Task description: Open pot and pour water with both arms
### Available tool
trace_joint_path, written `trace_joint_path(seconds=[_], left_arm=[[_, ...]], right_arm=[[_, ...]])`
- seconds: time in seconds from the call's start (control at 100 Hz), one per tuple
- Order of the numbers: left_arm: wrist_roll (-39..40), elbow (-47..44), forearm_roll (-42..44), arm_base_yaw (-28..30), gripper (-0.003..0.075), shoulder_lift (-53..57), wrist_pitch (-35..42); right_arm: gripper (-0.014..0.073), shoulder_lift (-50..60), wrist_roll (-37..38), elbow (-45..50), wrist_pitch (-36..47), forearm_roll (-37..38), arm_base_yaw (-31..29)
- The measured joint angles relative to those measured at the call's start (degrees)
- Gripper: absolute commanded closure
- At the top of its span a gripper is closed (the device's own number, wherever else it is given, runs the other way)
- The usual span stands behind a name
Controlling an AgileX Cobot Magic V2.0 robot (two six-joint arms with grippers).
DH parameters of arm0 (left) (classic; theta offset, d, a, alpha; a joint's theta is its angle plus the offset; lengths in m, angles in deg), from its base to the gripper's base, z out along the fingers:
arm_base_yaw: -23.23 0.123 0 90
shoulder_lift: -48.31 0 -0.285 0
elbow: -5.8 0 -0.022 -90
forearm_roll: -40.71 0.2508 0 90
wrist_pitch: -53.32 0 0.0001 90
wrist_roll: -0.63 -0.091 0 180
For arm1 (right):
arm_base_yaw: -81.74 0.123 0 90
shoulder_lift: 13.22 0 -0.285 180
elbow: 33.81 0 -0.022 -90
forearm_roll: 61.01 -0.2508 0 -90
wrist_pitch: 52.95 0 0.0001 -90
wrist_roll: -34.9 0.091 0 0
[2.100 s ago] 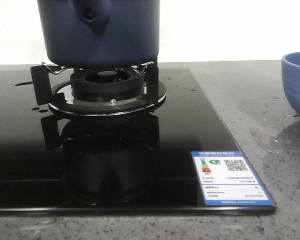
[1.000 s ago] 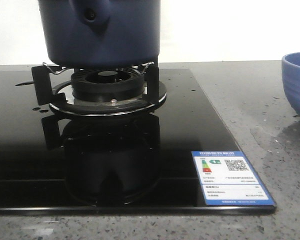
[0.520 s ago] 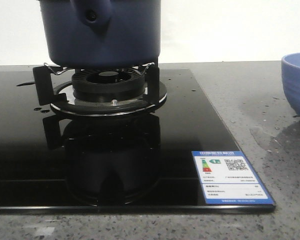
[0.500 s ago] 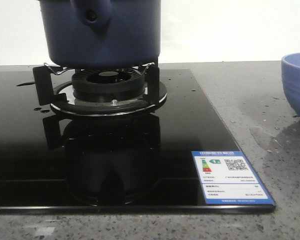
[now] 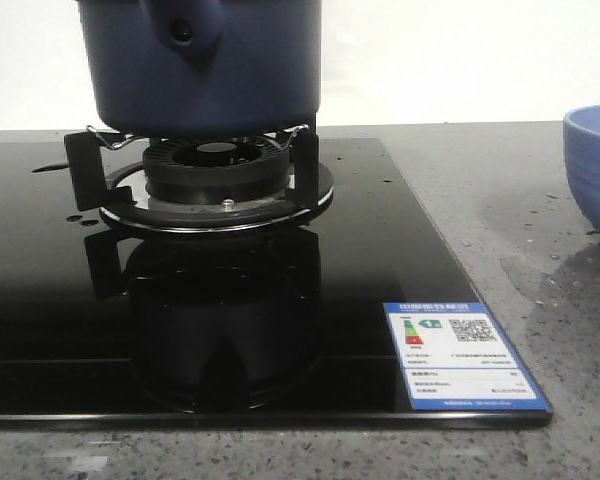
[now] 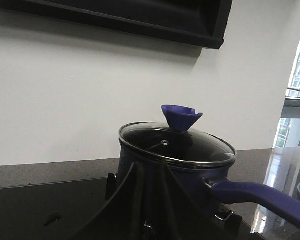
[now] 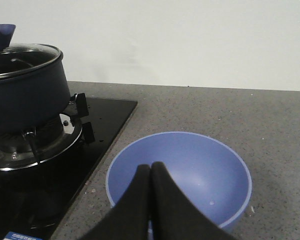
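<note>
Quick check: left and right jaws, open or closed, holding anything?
Left gripper: jaws open, holding nothing, aimed at the pot.
Right gripper: jaws closed, holding nothing, above the blue bowl.

The pot stands on the burner stand and fills the upper left of the front view, blocking that side. Its glass lid is on, knob clear above. The long handle juts toward the lower right of the left wrist view. The bowl blocks the right edge; bare counter lies open between.
</note>
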Motion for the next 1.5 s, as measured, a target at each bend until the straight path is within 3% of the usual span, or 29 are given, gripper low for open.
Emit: trace_joint_path(seconds=[0.47,0.55,0.6,0.65,0.77,0.8,0.89,1.01,1.26,1.38,1.5], left_arm=[[0.00,0.00,0.00,0.00,0.0741,0.00,0.00],[0.74,0.00,6.21,0.00,0.0741,0.00,0.14],[5.05,0.00,14.99,0.00,0.0741,0.00,-0.02],[15.02,0.00,27.93,0.00,0.0741,0.00,-0.60],[53.43,-0.14,66.38,0.00,0.0741,0.00,-3.64],[60.63,-0.41,75.63,0.00,0.0741,0.00,-4.27],[76.04,-2.40,91.40,0.14,0.0741,0.41,-5.34],[83.16,-7.14,98.06,2.11,0.0741,2.91,-5.00],[86.60,-19.39,99.70,8.40,0.0741,12.97,-0.62],[86.96,-19.67,99.82,10.79,0.0741,16.37,-2.54],[86.96,-19.67,100.01,13.07,0.0741,16.54,-9.38]], right_arm=[[0.0657,0.00,0.00,0.00,0.00,0.00,0.00],[0.0657,0.00,0.00,0.00,0.00,0.00,0.00],[0.0657,0.00,0.00,0.00,0.00,0.00,0.00],[0.0657,0.00,0.00,0.00,0.00,0.00,0.00],[0.0657,0.00,0.00,0.00,0.00,0.00,0.00],[0.0657,0.00,0.00,0.00,0.00,0.00,0.00],[0.0657,0.00,0.00,0.00,0.00,0.00,0.00],[0.0657,0.00,0.00,0.00,0.00,0.00,0.00],[0.0657,0.00,0.00,0.00,0.00,0.00,0.00],[0.0657,0.00,0.00,0.00,0.00,0.00,0.00],[0.0657,0.00,0.00,0.00,0.00,0.00,0.00]])
